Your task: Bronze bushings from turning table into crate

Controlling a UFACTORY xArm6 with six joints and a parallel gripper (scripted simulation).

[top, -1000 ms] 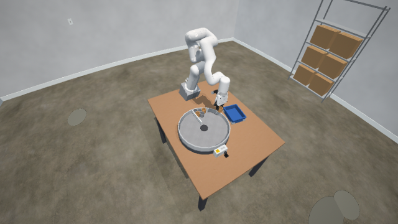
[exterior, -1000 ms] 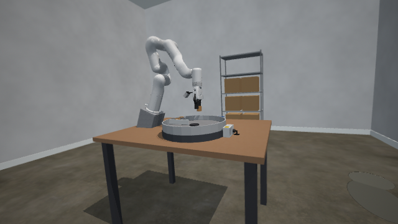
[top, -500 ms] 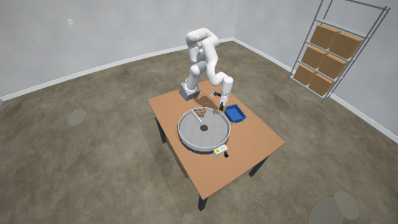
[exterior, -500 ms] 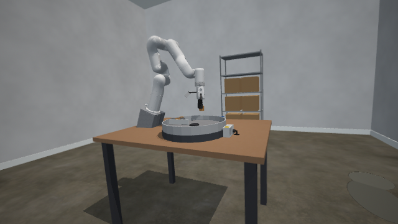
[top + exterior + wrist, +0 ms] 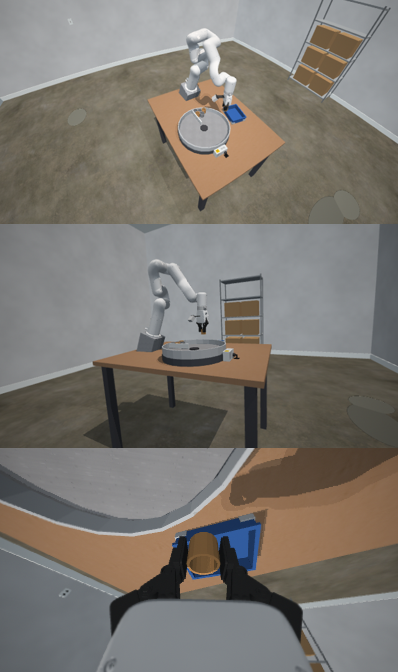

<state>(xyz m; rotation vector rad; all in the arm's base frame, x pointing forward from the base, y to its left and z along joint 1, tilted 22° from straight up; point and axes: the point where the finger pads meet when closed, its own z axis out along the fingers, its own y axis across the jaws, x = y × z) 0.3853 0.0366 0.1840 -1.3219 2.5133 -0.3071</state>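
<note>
In the top view, the blue crate [image 5: 235,114] [image 5: 243,548] is just beside the pincer [image 5: 226,107] [image 5: 203,331] [image 5: 203,553]. In the exterior view, the pincer hangs above the worktop [image 5: 245,373]. In the wrist view, the pincer holds between its fingers one smooth bronze bushing [image 5: 203,550], a hollow cylinder, its round open end toward the camera.

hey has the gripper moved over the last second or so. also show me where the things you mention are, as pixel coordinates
Yes; in the top view, the gripper [image 5: 226,109] [image 5: 203,331] [image 5: 203,545] has shifted right, closer to the blue crate [image 5: 235,114] [image 5: 242,551].
</note>
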